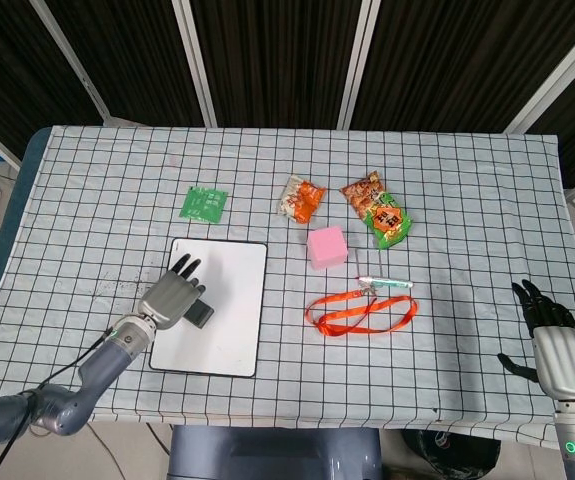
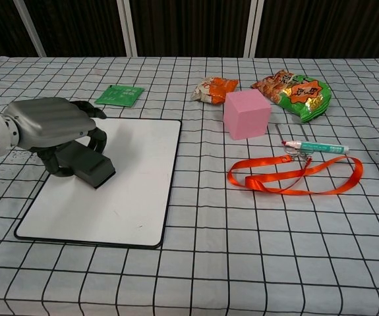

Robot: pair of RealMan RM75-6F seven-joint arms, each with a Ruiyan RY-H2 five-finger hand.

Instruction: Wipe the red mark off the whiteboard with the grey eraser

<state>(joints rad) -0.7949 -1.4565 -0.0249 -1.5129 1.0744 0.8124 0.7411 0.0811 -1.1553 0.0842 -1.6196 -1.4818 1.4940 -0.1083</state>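
Observation:
The whiteboard [image 1: 229, 300] [image 2: 133, 184] lies at the front left of the checked table. My left hand [image 1: 172, 294] [image 2: 47, 125] grips the dark grey eraser [image 1: 199, 314] [image 2: 90, 167] and holds it down on the board's left part. No red mark shows on the bare board surface; the patch under the eraser and hand is hidden. My right hand [image 1: 552, 345] is open near the table's front right edge, apart from everything, and shows only in the head view.
A pink cube [image 1: 327, 247] [image 2: 246, 113], two snack packets [image 1: 304, 198] [image 1: 378, 212], a green sachet [image 1: 203, 204], a marker pen [image 1: 387, 283] and an orange lanyard [image 1: 359, 313] [image 2: 294, 174] lie behind and right of the board.

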